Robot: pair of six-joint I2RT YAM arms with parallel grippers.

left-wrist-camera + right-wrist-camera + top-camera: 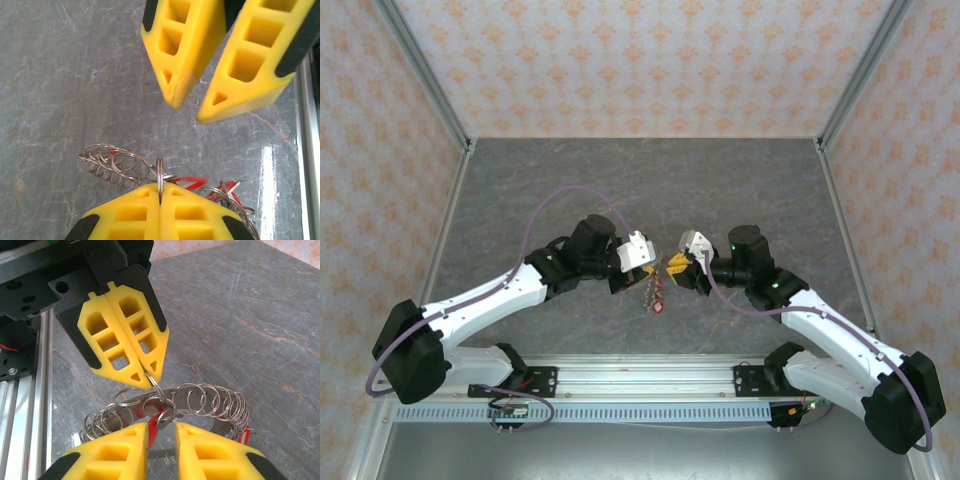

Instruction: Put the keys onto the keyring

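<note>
Yellow right pincer (161,432) gapes beside left pincer (150,381) clamping grey metal keyring (200,397); its thin grip may slip, spilling small red-tagged keys (244,436).

Bright, even, diffuse light falls from above, so the grey table (620,180) shows only faint, soft-edged shadows in the top view. In the left wrist view a pale sheen streaks the table toward its near edge. In the right wrist view the keyring (200,400) glints crisply, while the table's far edge goes slightly soft.
</note>
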